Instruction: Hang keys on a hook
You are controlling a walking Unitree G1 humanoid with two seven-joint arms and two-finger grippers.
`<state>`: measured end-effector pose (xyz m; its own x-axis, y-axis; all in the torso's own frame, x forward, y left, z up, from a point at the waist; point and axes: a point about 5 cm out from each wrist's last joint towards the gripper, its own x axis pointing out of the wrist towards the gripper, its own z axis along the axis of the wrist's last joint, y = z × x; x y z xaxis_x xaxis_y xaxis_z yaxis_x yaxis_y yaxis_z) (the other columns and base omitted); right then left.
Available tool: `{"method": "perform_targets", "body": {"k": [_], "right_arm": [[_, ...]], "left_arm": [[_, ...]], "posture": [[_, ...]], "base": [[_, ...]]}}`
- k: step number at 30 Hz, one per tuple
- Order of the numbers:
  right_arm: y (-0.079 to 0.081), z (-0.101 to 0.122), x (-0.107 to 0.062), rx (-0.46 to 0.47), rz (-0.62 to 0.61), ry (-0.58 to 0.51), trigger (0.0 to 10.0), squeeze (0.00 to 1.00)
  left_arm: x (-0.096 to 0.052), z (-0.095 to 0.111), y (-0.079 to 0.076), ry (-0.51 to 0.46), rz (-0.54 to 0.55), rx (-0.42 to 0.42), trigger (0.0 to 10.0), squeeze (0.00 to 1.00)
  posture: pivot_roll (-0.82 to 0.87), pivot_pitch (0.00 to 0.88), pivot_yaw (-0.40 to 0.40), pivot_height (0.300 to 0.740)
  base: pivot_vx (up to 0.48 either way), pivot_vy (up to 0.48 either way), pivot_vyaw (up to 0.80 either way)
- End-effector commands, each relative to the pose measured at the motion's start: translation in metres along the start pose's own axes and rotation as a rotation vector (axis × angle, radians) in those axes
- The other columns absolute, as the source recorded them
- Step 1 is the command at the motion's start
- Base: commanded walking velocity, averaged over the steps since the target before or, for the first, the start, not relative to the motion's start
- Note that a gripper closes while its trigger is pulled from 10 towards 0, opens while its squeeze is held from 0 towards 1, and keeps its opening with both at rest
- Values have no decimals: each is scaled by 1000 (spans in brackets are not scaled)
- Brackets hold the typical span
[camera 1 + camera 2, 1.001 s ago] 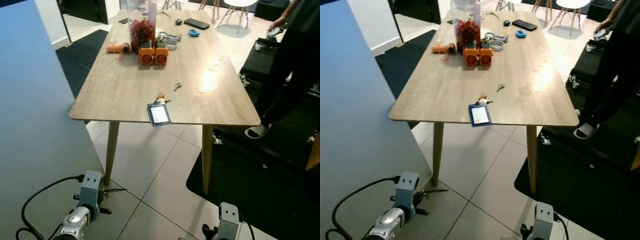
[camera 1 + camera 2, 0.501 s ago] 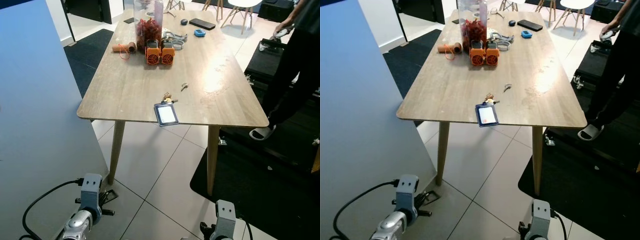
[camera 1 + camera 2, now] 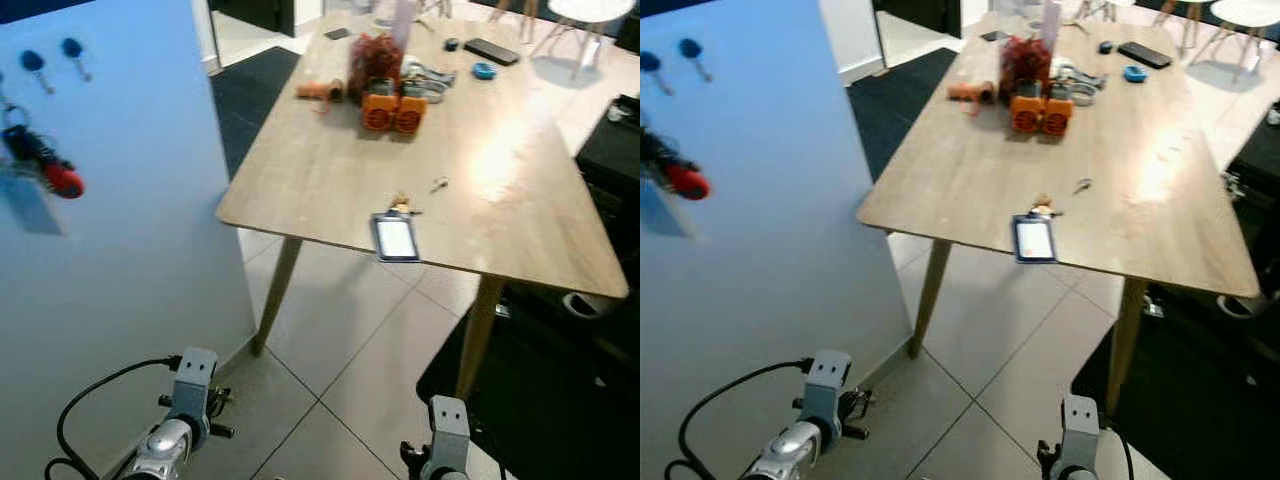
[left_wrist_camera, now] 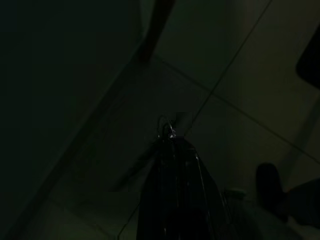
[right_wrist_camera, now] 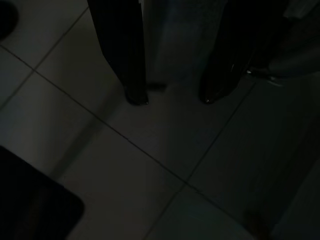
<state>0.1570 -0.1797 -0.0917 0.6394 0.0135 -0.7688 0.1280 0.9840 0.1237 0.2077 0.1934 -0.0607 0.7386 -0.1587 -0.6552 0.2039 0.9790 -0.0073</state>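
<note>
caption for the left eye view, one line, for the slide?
Wooden table with keys and badge at its near edge; blue board with hooks on the left.

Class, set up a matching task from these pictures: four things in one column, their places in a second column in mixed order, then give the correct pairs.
Things:
1. badge holder
2. red key fob
3. black phone
4. orange spool

Places:
A. far end of the table
B. hanging on the blue board
C. at the table's near edge
D. left of the jar of red things

Pairs: 1-C, 2-B, 3-A, 4-D
</note>
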Motion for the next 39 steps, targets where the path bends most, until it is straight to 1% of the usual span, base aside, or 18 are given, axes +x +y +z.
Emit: {"method": "perform_targets", "body": {"k": [1,11,24,25,26,30,33,36,39], "right_arm": [[-1,0,0,-8,2,0,10000,0],[-2,1,0,-32,15,0,10000,0],[0,3,1,-52,33,-1,10000,0],[1,3,1,-58,40,0,10000,0],[1,3,1,-58,40,0,10000,0],[2,4,1,-62,46,-1,10000,0],[3,5,2,-63,48,-2,10000,0],[4,6,2,-64,51,-2,10000,0],[4,6,2,-64,53,-2,10000,0]], "left_arm": [[-3,-5,4,21,11,41,10000,0],[-4,-7,4,19,36,37,10000,0],[-5,-9,9,30,77,50,10000,0],[-6,-9,13,39,117,37,10000,0],[-6,-9,13,39,117,37,10000,0],[-6,-7,20,46,188,14,10000,0],[-6,-6,20,45,175,19,10000,0],[-4,-5,14,44,109,86,10000,0],[-4,-5,14,44,106,93,10000,0]], "posture": [[83,48,-20,740],[84,37,-31,740],[87,24,-38,740],[89,22,-40,740],[89,22,-40,740],[92,21,-41,740],[92,21,-41,740],[93,18,-41,740],[93,19,-42,740]], "base": [[0,0,800],[0,0,800],[0,0,800],[0,0,800],[0,0,800],[0,0,800],[0,0,800],[0,0,800],[0,0,800]]}}
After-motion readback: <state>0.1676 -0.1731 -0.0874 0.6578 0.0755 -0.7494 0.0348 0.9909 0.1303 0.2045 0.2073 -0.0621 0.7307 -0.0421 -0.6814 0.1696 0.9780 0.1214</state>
